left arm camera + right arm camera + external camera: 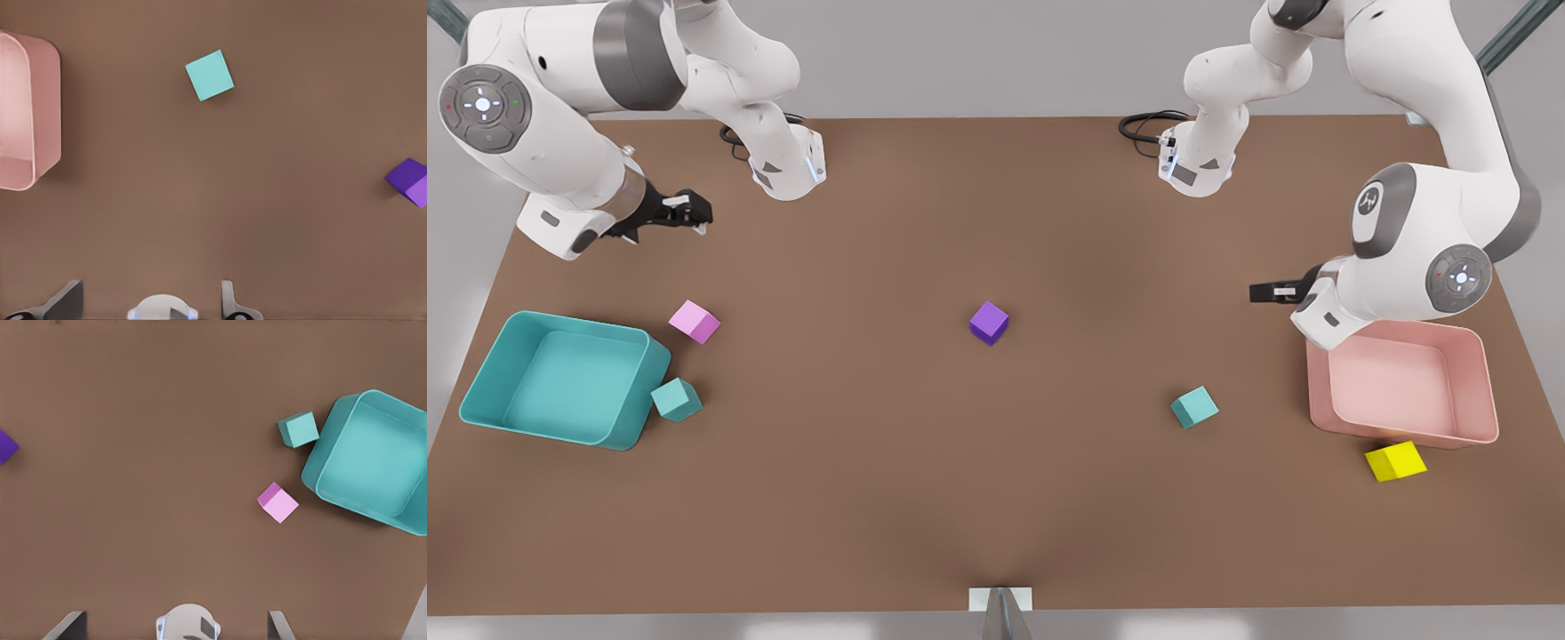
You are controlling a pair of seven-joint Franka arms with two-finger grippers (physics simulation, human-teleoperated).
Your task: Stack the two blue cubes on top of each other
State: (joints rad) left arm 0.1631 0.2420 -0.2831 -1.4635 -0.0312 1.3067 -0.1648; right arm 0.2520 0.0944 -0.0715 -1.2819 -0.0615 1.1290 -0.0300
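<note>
Two blue cubes lie well apart on the brown table (996,498), neither stacked nor held. Nearest the camera, one blue cube (1194,407) sits on open table near the pink bin (1489,391); the other blue cube (676,399) rests just beside the teal bin (480,391), possibly touching its wall. Farther back, the left gripper (1267,292) hovers beside the pink bin, fingers apart and empty. The right gripper (694,213) hovers beyond the pink cube (695,321), fingers likewise spread. The task is judged unstarted. The next move calls for descending on one blue cube and closing on it. No legible labels or writing are visible.
</note>
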